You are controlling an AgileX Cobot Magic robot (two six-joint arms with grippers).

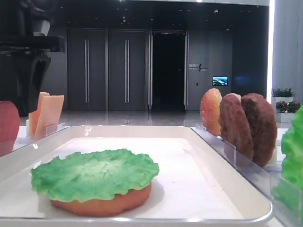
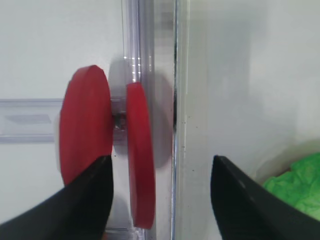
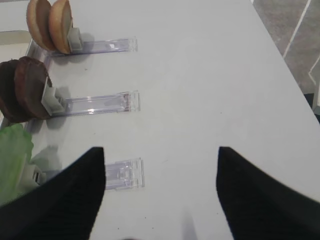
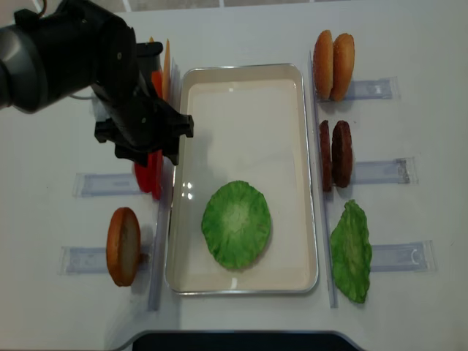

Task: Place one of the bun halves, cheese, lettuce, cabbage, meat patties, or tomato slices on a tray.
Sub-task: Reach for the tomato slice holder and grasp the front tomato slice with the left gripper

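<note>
The white tray (image 4: 241,102) lies in the middle of the table, and on it a lettuce leaf (image 4: 236,224) covers a bun half (image 1: 102,203) near the tray's front end. Left of the tray, the left gripper (image 2: 161,200) hangs with its jaws wide open over two tomato slices (image 2: 139,155) standing on edge in a clear rack (image 2: 30,120); the slice nearer the tray stands between the fingers, and neither finger touches it. Right of the tray, the right gripper (image 3: 161,192) is open and empty above the bare table, nearer the front than the meat patties (image 3: 22,90).
</note>
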